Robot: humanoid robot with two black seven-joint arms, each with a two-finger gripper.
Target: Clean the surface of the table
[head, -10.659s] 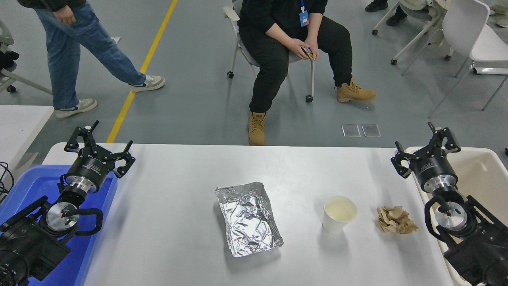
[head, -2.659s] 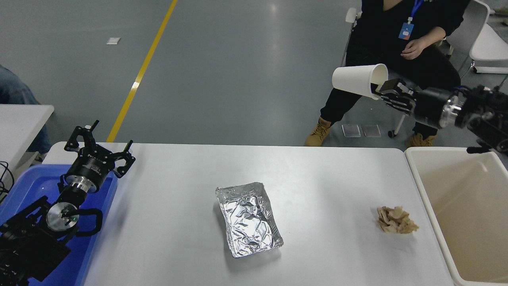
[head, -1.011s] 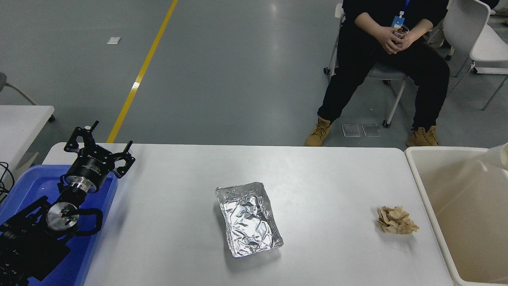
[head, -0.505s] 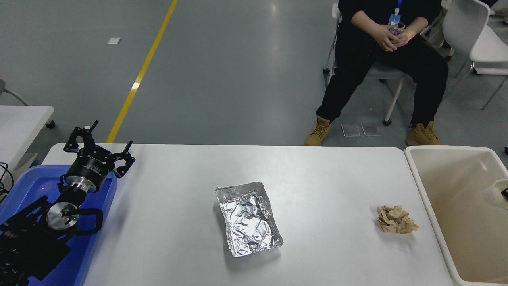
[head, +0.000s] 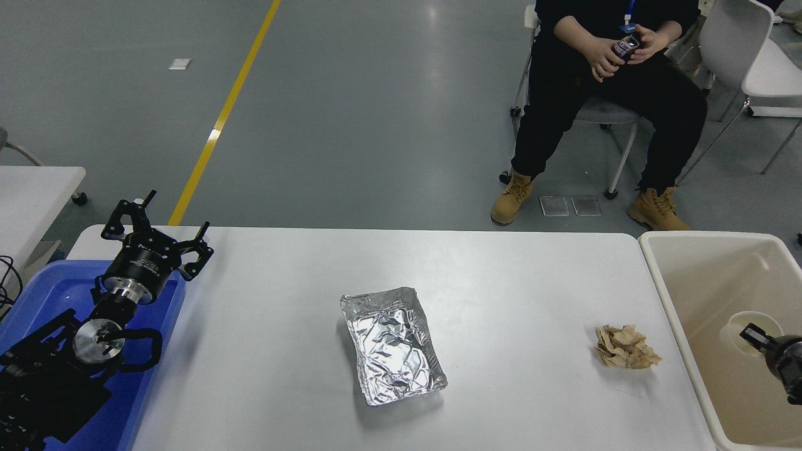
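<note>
The white table surface (head: 514,282) holds a crumpled foil tray (head: 393,346) at its middle and a wad of brown paper (head: 626,346) near its right end. To the right stands the cream tub (head: 651,263). Low inside it is a white paper cup (head: 739,326), mouth up. My right gripper (head: 757,335) comes in from the right edge, shut on the cup's rim with one finger inside the mouth. At the table's left end, my left gripper (head: 164,233) is parked open with nothing in it.
A blue bin (head: 56,294) sits under the left arm at the lower left. A smaller white table (head: 34,188) stands at the left edge. Beyond the far right corner, a person in black (head: 601,94) sits on a chair, holding a small object.
My right gripper has lowered the paper cup deeper into the cream tub and a little to the left. The seated person has shifted their feet and raised their hands. The left arm has not moved.
</note>
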